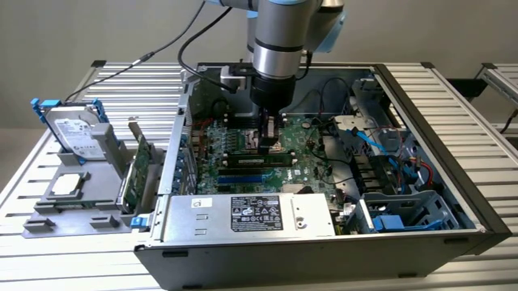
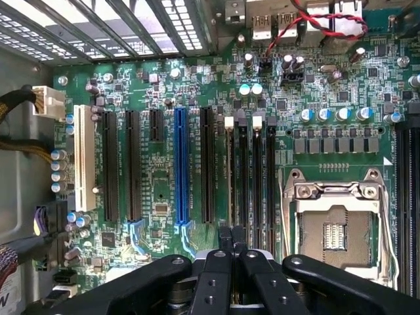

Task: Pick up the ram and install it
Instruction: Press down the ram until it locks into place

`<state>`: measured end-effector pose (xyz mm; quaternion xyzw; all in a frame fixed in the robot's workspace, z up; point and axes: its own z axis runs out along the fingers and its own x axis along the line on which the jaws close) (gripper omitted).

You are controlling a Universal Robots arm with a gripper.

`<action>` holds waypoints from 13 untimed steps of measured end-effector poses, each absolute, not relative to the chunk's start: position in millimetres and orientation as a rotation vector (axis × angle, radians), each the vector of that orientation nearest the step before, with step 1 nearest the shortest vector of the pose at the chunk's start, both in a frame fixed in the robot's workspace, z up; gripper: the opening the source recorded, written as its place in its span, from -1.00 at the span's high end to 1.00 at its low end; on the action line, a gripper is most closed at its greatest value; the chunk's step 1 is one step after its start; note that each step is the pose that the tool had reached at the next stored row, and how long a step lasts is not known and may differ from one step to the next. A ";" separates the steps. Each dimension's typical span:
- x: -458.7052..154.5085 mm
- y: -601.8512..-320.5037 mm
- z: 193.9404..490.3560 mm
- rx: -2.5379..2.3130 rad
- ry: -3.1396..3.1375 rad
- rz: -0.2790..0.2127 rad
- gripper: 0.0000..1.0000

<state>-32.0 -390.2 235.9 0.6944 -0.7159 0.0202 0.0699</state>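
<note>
**Open computer case, exterior and wrist views.** The gripper (image 1: 270, 145) is being held low over the board (image 1: 304, 145), with its jaws being kept fully closed and nothing being gripped between them. The ram (image 1: 259, 161) is being shown standing upright in a slot on the board, just beside the fingertips; contact cannot be told. In the wrist view the closed gripper (image 2: 231, 237) is being seen above the board's black slots (image 2: 249, 170). Beside the board, a label (image 1: 255, 212) is being displayed; its writing cannot be read.
</note>
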 end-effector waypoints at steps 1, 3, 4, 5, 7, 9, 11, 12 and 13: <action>-32.1 -390.2 235.9 2.090 -2.153 0.061 0.79; -32.6 -390.2 234.7 2.093 -2.152 0.062 0.79; -32.6 -390.2 234.1 2.095 -2.151 0.063 0.79; -32.7 -390.2 233.6 2.096 -2.150 0.064 0.79; -32.8 -390.3 233.1 2.099 -2.148 0.065 0.79; -32.9 -390.2 232.3 2.102 -2.146 0.066 0.79; -32.9 -390.2 231.4 2.104 -2.145 0.067 0.79; -33.0 -390.2 230.8 2.105 -2.144 0.068 0.79; -33.2 -390.2 230.0 2.106 -2.144 0.068 0.79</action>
